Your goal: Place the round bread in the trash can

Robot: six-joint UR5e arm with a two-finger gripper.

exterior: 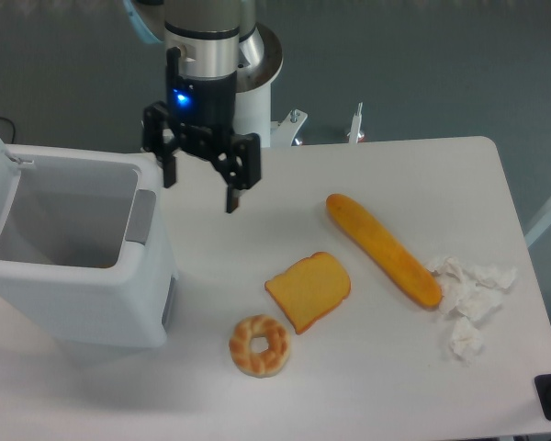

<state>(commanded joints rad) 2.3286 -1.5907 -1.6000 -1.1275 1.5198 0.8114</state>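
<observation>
The gripper hangs over the counter beside the trash can, jaws spread wide, holding nothing.

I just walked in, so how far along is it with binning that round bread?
It looks nearly done. No round bread is on the table; only the toast, ring bread, long loaf and crumpled paper lie there. The gripper hangs beside the open trash can, jaws apart and empty. The can's bottom is hidden, so I cannot confirm the bread is inside.
</observation>
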